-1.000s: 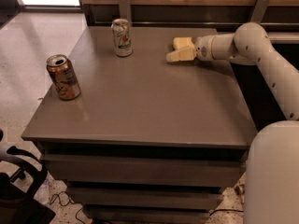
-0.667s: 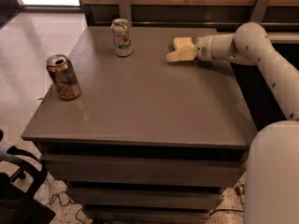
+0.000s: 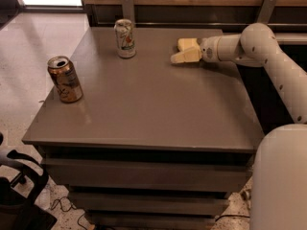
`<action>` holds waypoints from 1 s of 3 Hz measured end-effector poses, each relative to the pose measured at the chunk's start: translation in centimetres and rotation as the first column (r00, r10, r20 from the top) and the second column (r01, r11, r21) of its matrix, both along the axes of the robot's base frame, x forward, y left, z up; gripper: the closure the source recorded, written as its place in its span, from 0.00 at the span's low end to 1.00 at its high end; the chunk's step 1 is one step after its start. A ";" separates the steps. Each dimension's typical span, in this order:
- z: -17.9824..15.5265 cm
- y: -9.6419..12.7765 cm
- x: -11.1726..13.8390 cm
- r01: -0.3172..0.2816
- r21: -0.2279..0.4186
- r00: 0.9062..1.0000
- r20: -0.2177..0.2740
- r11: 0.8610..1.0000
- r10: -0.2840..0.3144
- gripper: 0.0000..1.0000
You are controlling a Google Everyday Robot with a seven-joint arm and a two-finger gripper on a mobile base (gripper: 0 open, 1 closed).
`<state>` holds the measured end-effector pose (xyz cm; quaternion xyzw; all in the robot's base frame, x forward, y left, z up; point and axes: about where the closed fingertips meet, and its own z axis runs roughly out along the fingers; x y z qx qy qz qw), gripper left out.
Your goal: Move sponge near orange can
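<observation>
The orange can (image 3: pixel 64 79), coppery with a silver rim, stands upright near the table's left edge. I see no sponge on the table top. My gripper (image 3: pixel 181 52) reaches in from the right, low over the table, and is open and touches nothing. My gripper is far from the orange can, across the width of the table.
A white-and-green drink can (image 3: pixel 125 38) stands upright at the back, left of my gripper. The grey table (image 3: pixel 153 109) has drawers below. A wall with metal brackets runs behind it. A black chair base (image 3: pixel 19 186) sits at lower left.
</observation>
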<state>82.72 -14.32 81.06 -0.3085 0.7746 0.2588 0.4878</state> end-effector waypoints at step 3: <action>0.0 0.0 0.0 0.000 0.000 1.000 0.000 1.000 0.000 0.00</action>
